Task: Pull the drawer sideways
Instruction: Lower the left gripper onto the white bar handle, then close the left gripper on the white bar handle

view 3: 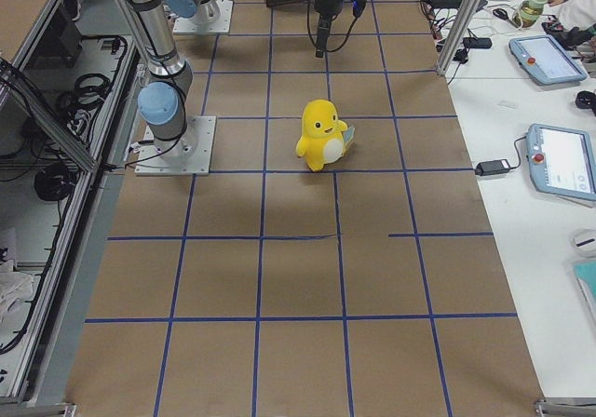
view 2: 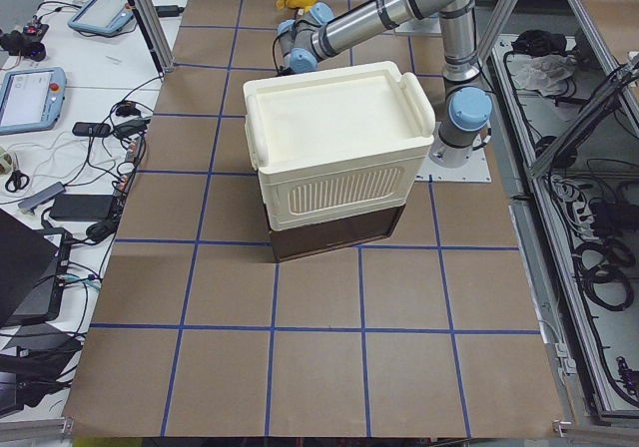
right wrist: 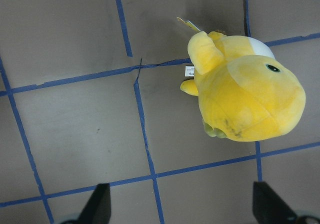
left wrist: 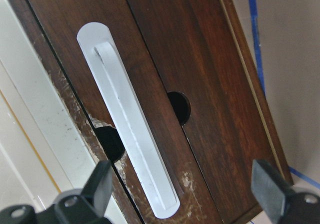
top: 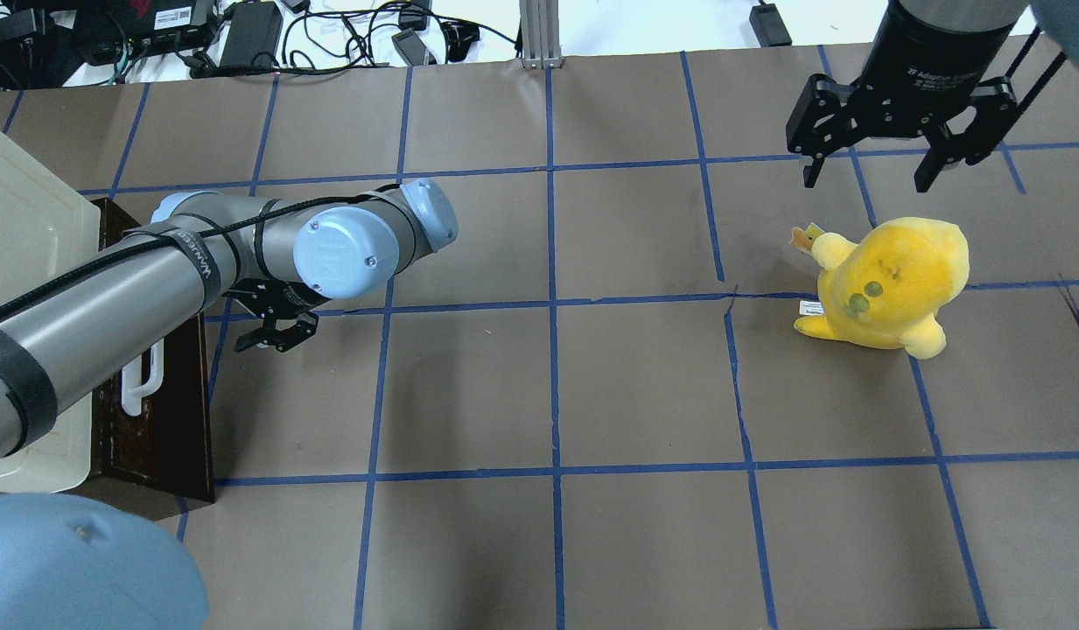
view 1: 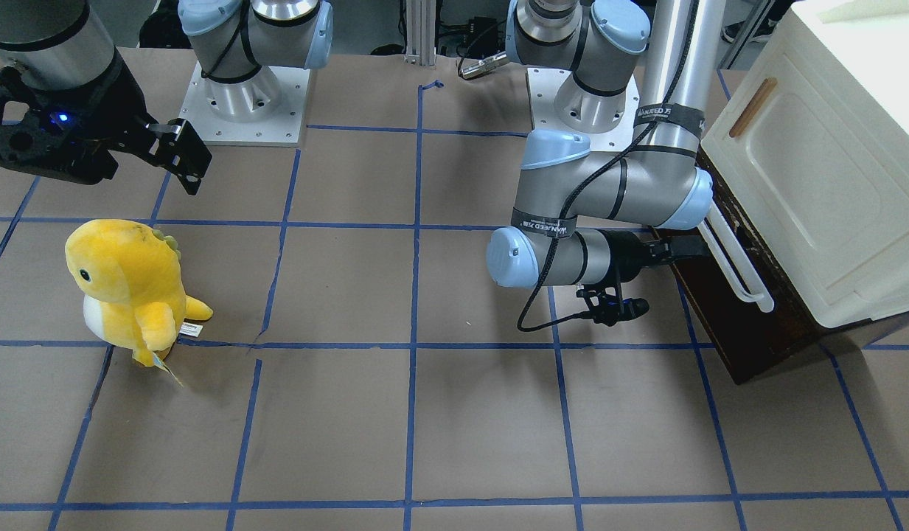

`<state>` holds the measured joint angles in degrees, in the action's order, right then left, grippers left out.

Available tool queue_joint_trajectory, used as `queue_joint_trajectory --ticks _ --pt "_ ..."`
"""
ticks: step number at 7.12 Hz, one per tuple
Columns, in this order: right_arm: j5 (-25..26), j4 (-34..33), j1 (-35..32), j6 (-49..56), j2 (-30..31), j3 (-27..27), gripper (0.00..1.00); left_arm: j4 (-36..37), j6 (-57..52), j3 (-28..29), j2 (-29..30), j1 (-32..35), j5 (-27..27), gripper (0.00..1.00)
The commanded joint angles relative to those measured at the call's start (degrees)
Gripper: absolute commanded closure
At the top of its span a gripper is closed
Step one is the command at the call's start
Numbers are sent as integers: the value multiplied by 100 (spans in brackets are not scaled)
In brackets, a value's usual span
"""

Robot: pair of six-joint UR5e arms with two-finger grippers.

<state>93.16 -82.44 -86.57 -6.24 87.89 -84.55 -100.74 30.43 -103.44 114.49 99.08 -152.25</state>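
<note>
The drawer (view 1: 728,335) sits at the bottom of a cream cabinet (view 1: 830,184), its dark front facing sideways across the surface (view 1: 425,413). No pale inside shows, so it looks fully pushed in. Its long white handle (left wrist: 127,129) runs along the drawer front, which makes it the obvious thing to hook and pull.

The left hand (left wrist: 185,194) is right at the drawer front, turned level to meet it. Its fingers (left wrist: 102,184) are spread wide with the handle between them, nearer one finger, and nothing is pinched yet. I cannot tell whether they touch the wood. My guess is that it is lining up to close on the handle.

The right hand (top: 867,179) hangs well away from the drawer, spread and empty, above a yellow plush toy (top: 885,284), probably parked out of the way.
</note>
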Motion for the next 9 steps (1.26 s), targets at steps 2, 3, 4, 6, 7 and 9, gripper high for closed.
queue_joint_trajectory --ticks 2,3,4,6,7,9 --pt "0 0 9 0 0 0 0 -7 104 -369 -24 -195 -551 0" --pt "0 9 0 0 0 0 0 -7 103 -431 -32 -283 -726 0" --pt "0 9 0 0 0 0 0 -7 77 -440 -41 -310 -753 0" --pt "0 0 0 0 0 0 0 -7 68 -484 -33 -484 -797 10" --pt "0 0 0 0 0 0 0 -7 68 -501 -33 -495 -798 14" --pt "0 0 9 0 0 0 0 -7 86 -493 -50 -495 -798 41"
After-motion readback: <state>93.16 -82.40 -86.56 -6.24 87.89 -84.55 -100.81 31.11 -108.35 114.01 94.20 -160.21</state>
